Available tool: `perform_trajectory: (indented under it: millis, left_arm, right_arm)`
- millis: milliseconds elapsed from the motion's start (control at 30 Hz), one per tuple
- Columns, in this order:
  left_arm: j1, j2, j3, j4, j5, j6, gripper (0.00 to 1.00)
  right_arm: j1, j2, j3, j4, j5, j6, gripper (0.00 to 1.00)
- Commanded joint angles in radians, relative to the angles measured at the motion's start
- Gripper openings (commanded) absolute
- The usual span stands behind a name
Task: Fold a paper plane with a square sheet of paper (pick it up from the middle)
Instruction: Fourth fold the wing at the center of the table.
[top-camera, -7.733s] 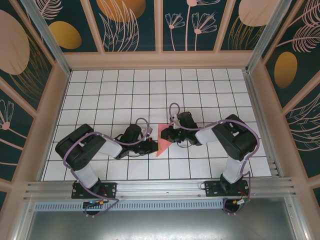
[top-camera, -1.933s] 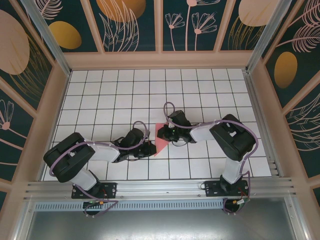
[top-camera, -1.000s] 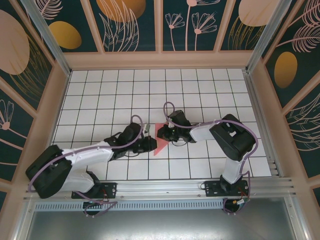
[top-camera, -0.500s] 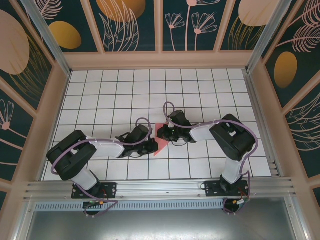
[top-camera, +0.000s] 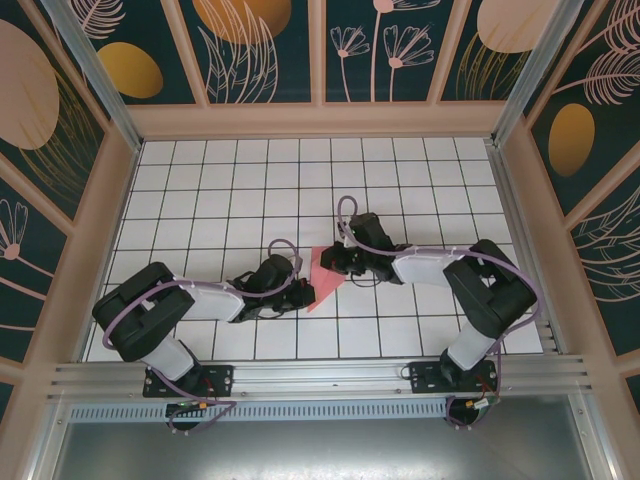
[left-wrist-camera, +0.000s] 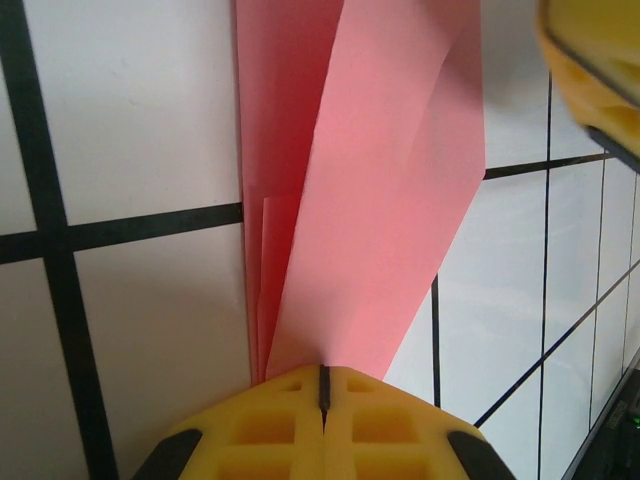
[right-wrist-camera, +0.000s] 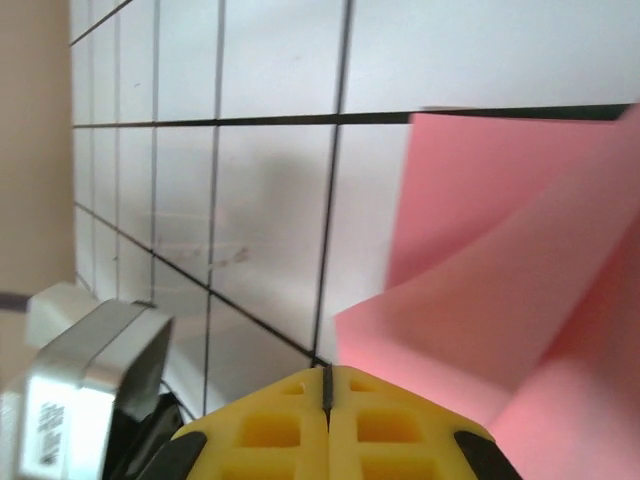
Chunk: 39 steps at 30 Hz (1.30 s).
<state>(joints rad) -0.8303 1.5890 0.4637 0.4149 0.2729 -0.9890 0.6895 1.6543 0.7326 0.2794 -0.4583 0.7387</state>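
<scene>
- Two sets of fingertips were hard to make out from above: the dark wrist bodies of the left gripper (top-camera: 299, 290) and the right gripper (top-camera: 328, 262) covered the edges of the square sheet of paper (top-camera: 322, 280).
- In the left wrist view, the left gripper (left-wrist-camera: 322, 385) was clenched, and a raised flap of the sheet (left-wrist-camera: 380, 180) narrowed into the seam between its fingers, pinched there.
- In the right wrist view, the right gripper (right-wrist-camera: 326, 385) was pressed closed too. The sheet's curled corner (right-wrist-camera: 520, 260) sat just past its tips; whether it was nipped could not be told.
- A blurred yellow shape (left-wrist-camera: 592, 70) was cut off at the corner of the left wrist view, as was a pale grey labelled block (right-wrist-camera: 85, 380) in the right wrist view.
- The sheet lay near the middle of the white gridded table (top-camera: 200, 190), between both grippers, with the arms crowding either side.
- Folded to a narrow triangle, its long axis ran far to near, with the tip towards the near edge.
</scene>
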Motion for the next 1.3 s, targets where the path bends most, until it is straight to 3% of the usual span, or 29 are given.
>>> perform_trajectory:
  millis: [0, 267, 400, 533, 1267]
  left_arm:
    - [0.002, 0.074, -0.035, -0.206, -0.017, 0.015, 0.01]
    - [0.001, 0.080, -0.029, -0.214, -0.018, 0.019, 0.00]
    - [0.001, 0.085, -0.028, -0.221, -0.023, 0.021, 0.00]
    - [0.001, 0.091, -0.036, -0.229, -0.027, 0.030, 0.00]
    - [0.002, 0.086, -0.116, -0.242, -0.033, 0.056, 0.00]
  right_arm:
    - [0.027, -0.004, -0.037, 0.036, -0.034, -0.008, 0.04]
    - [0.074, 0.089, -0.038, 0.086, -0.054, 0.016, 0.03]
    - [0.070, 0.135, -0.021, 0.030, 0.021, 0.002, 0.04]
    - [0.038, 0.162, -0.003, 0.004, 0.078, -0.019, 0.05]
    - [-0.171, 0.273, 0.186, -0.123, 0.062, -0.137, 0.09]
